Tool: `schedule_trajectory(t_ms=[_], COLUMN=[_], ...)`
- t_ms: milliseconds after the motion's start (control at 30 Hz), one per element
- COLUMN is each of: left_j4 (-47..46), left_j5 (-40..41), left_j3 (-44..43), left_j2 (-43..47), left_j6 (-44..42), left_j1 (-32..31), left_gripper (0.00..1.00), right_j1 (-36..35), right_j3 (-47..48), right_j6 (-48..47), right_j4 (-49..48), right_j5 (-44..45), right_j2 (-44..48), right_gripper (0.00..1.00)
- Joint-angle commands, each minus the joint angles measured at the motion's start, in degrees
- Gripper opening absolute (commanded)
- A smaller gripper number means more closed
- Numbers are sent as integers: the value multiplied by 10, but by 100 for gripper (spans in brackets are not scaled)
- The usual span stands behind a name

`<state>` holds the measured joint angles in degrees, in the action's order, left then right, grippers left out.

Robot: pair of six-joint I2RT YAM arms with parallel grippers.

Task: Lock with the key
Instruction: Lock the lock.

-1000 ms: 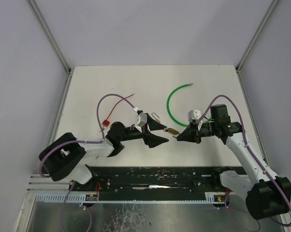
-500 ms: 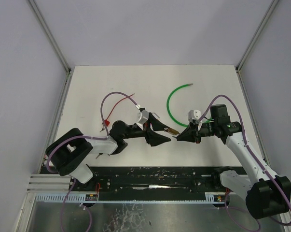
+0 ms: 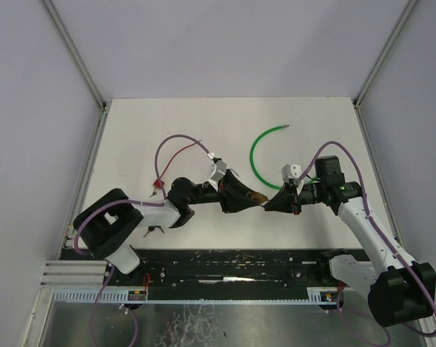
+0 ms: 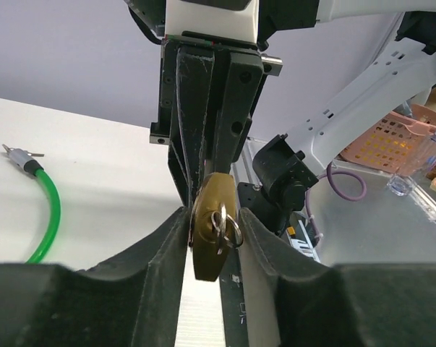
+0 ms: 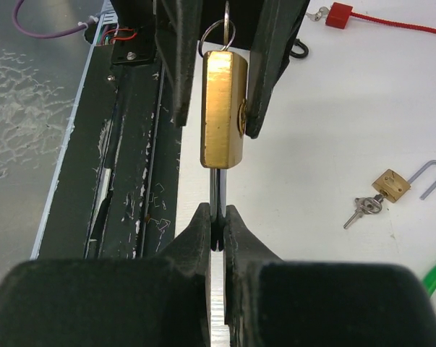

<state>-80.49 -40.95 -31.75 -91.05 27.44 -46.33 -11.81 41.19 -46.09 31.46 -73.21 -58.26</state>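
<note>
between the grippers, padlock lies lengthwise, shackle rightward.

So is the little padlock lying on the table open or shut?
Open. In the right wrist view the small padlock lies with its shackle swung out, one end free, keys beside it.

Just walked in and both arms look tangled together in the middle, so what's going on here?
They are working one brass padlock between them above the table. The right gripper is shut on its shackle, holding it up. The left gripper is closing around the lock body, where a key ring hangs. A second small padlock with keys lies unused on the table.
</note>
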Motion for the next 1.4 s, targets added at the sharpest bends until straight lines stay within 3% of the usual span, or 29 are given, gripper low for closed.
schedule_trajectory(t_ms=[0, 100, 167, 367, 567, 633, 967, 1133, 1233, 1300, 1367], left_j4=[-29, -29, -29, -22, -73, -87, -94, -76, -75, -76, -78], left_j5=[-5, -2, 2, 57, 113, 123, 137, 155, 162, 169, 169], left_j3=[-21, -22, -19, 14, 57, 65, 86, 110, 119, 122, 123], left_j2=[-11, -14, -13, 5, 9, 9, 65, 121, 145, 161, 178], left_j6=[8, 20, 30, 64, 134, 156, 194, 179, 189, 213, 231], left_j1=[-6, -6, -7, -9, -11, -11, -11, -10, -10, -12, -13], left_gripper=[27, 8, 2, 1, 1, 1, 1, 1, 1, 0, 0], right_j1=[1, 2, 1, 2, 2, 3, 11, 16, 16, 17, 22], right_j3=[23, 23, 25, 27, 26, 25, 19, 3, -23, -35, -35], right_j6=[-2, 6, 14, 36, 64, 66, 92, 187, 323, 399, 414], right_j4=[-10, -15, -18, -33, -52, -51, -65, -145, -284, -338, -343], right_j5=[-36, -28, -21, -4, -9, -22, -71, -85, -67, -31, -27], right_j2=[-2, -5, -6, 4, 12, 15, 49, 83, 110, 130, 149], right_gripper=[0, 0, 0, 0, 4, 11, 70, 81, 83, 89, 99])
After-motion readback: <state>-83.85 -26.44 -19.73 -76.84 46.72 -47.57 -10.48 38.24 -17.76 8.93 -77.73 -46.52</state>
